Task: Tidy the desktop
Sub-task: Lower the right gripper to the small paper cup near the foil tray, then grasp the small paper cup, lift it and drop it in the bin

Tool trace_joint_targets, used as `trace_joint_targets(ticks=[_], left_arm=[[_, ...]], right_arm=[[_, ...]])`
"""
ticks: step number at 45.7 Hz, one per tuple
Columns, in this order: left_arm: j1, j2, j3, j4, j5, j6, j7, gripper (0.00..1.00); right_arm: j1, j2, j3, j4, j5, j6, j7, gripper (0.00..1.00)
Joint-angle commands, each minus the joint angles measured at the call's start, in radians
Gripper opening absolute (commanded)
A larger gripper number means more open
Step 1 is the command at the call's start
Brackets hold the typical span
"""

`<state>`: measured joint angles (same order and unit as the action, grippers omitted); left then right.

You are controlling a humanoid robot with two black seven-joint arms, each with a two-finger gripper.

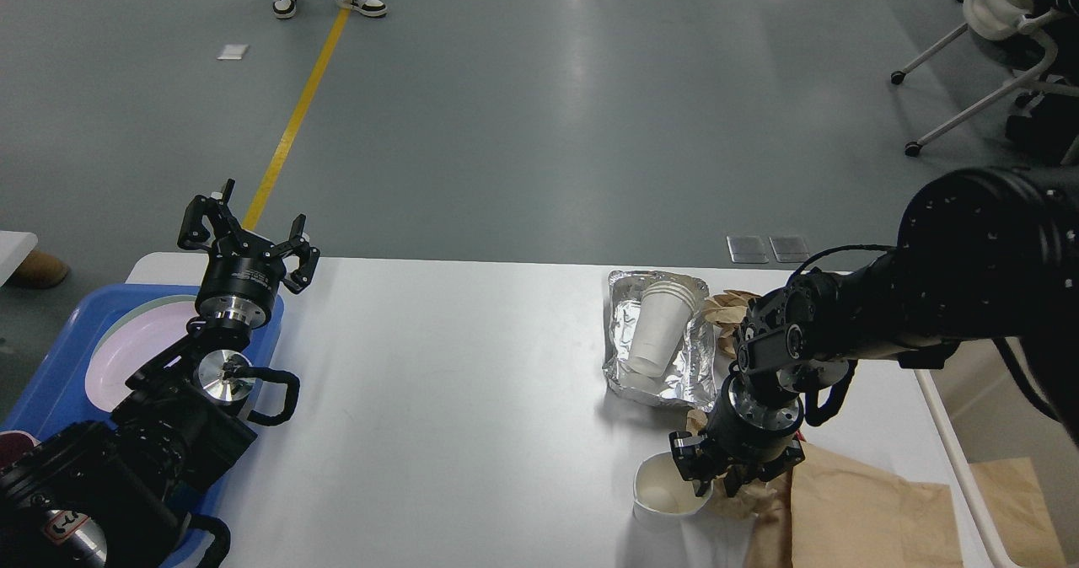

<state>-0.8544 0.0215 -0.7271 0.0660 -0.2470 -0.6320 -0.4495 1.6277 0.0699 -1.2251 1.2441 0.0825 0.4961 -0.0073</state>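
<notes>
The white desktop (pixel 472 383) carries litter on its right side. A white paper cup (pixel 662 494) stands upright near the front edge. My right gripper (pixel 715 485) points down at the cup's right rim, one fingertip over the cup's mouth and the other outside it, jaws closing on the rim. Crumpled brown paper (pixel 746 494) lies right under that gripper. Behind it, a foil tray (pixel 622 332) holds a stack of white cups (pixel 659 325) lying on their side. My left gripper (pixel 246 239) is raised above the desktop's far left corner, open and empty.
A blue tray (pixel 59 357) with a pale plate (pixel 126 345) sits at the left edge. A flat brown paper bag (pixel 851 513) covers the front right corner. More crumpled brown paper (pixel 727 307) lies beside the foil tray. An office chair (pixel 995 54) stands far right.
</notes>
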Motion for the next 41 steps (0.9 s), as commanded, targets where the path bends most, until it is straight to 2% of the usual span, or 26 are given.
trace_joint_targets(ticks=[1,12,18,27,41], left_arm=[[0.0,0.0,0.0,0.0,0.0,0.0,0.0,0.97],[0.0,0.0,0.0,0.0,0.0,0.0,0.0,0.96],[0.0,0.0,0.0,0.0,0.0,0.0,0.0,0.97],[0.0,0.0,0.0,0.0,0.0,0.0,0.0,0.96],[0.0,0.0,0.0,0.0,0.0,0.0,0.0,0.97]], right_arm=[[0.004,-0.004,0.018,0.014,-0.001,-0.001,0.003,0.0],[0.014,-0.021,0.082,0.038,-0.001,0.007,0.004,0.0],[0.075,-0.082,0.131,0.078,-0.001,0.018,0.003,0.0],[0.237,-0.222,0.193,0.133,-0.001,0.053,0.001,0.0],[0.448,-0.435,0.197,0.126,-0.003,0.099,-0.005,0.0]])
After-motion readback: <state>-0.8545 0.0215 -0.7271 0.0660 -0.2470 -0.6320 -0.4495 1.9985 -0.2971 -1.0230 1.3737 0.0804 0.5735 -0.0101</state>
